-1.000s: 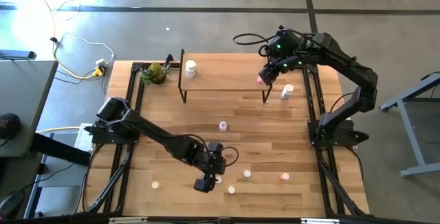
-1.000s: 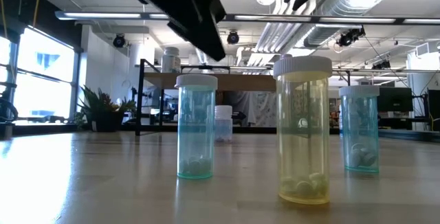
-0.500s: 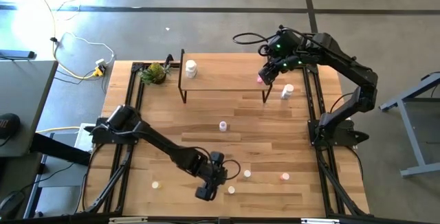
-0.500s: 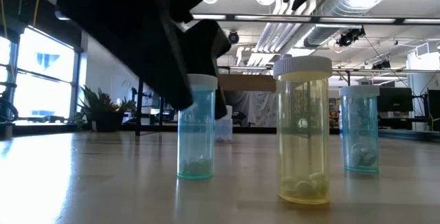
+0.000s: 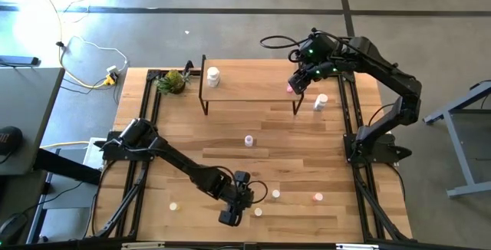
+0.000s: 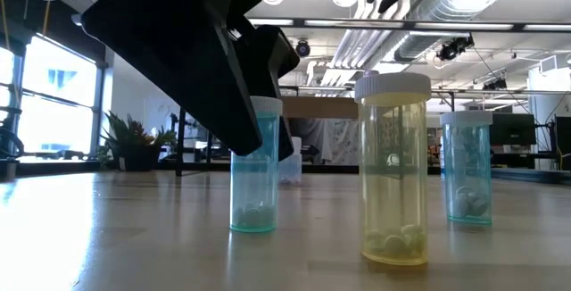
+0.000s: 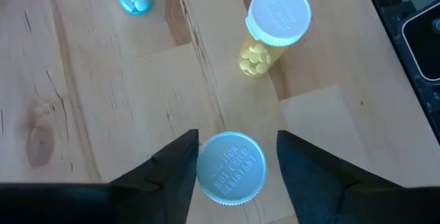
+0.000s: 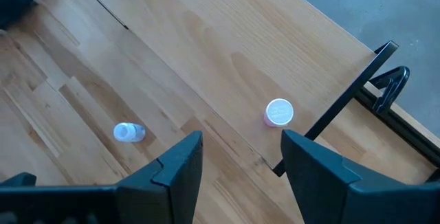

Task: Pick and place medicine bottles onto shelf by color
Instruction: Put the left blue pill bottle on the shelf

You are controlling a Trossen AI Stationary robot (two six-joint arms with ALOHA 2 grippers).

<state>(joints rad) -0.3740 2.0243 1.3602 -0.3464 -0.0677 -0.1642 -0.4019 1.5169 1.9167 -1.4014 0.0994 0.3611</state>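
The left gripper (image 5: 233, 206) is lowered at the near part of the table (image 5: 307, 135), about 6 o'clock from the table's middle, and its open fingers (image 7: 172, 172) are set on both sides of a blue bottle (image 7: 231, 168) whose white cap is seen between them; whether the pads touch it cannot be told. In the low view the same blue bottle (image 6: 255, 188) is partly covered by the dark gripper. A yellow bottle (image 7: 268, 35) stands just beside, at about 3 o'clock from the gripper in the high view, and another blue one (image 6: 467, 166) is seen farther off. The right gripper (image 5: 301, 81) is held over the right end of the shelf (image 5: 245, 89), at 1 o'clock on the table, with its fingers (image 8: 180, 165) apart and nothing between them. A pink bottle (image 8: 278, 113) stands on the shelf under it, and a white bottle (image 5: 212, 76) stands at the shelf's left end.
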